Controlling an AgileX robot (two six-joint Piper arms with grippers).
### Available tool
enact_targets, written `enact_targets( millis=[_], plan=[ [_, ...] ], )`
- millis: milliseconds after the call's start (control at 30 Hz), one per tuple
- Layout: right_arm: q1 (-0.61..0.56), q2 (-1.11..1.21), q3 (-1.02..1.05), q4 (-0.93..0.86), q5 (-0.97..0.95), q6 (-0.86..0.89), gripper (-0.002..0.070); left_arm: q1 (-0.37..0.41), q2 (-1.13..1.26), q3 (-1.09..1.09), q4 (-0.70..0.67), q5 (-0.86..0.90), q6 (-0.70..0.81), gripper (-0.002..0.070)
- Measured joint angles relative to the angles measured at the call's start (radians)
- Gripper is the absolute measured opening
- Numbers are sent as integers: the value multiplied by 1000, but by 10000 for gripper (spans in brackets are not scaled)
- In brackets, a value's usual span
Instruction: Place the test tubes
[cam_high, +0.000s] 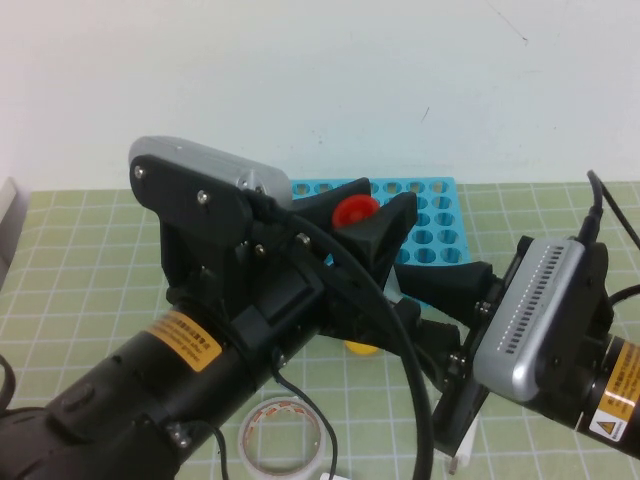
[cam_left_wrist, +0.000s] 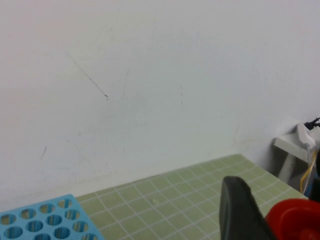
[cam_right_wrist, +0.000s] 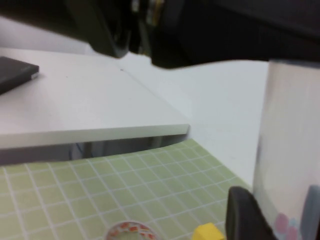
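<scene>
Scene: I saw a green gridded mat in front of a plain white wall, with both arms reaching in from the near side
Rack: a blue test tube rack lay at the far side of the mat, a little right of centre, and every hole I could see was empty
Left gripper: the left gripper was raised in the middle of the scene, its two black fingers closed on either side of a red cap
Red-capped tube: the red-capped tube sat between those fingers, held up off the mat; from the high camera it showed against the near left part of the rack, but I could not tell whether it was directly above it
Right gripper: the right gripper pointed left from the right side, lower than the left gripper and just near of the rack, gripping a tube
Clear tube: the clear tube stood upright against one black finger in the right wrist camera
Yellow piece: a small yellow object lay on the mat below the two grippers; I could not tell what it was
Tape roll: a roll of tape lay flat near the mat's near edge, left of the right arm
</scene>
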Motion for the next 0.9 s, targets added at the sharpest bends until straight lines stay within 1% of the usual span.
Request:
enact_targets(
  millis=[100,167,200,267,367,433,533,600,667,700,767,800,867,900],
  plan=[
    [0,0,2,-10,0,77,235,0,0,-2,-6,9,-4,242],
    [2,0,2,-11,0,107,261,0,0,-2,-6,9,-8,242],
    [2,0,2,1,-4,118,289,0,0,-2,-6,9,-8,242],
    [2,0,2,39,-13,130,392,0,0,-2,-6,8,-8,242],
    [2,0,2,98,-15,137,499,0,0,-2,-6,-4,-3,242],
    [2,-9,2,107,-12,138,529,2,0,-10,-6,8,23,242],
    [2,-46,2,107,42,138,545,23,0,-34,-6,38,64,242],
    [2,-74,2,89,113,136,547,47,0,-54,-4,40,82,242],
    [2,-96,2,32,218,131,541,75,0,-65,-1,40,89,242],
    [2,-100,2,1,262,135,533,94,0,-69,-1,40,88,242],
    [2,-115,4,-90,367,179,493,133,2,-74,-1,50,88,242],
    [2,-121,4,-137,414,217,459,154,5,-74,-1,53,86,242],
    [2,-140,4,-224,491,346,370,196,22,-74,1,54,81,242],
    [2,-148,4,-259,517,402,306,216,37,-76,8,54,78,242]
  ],
)
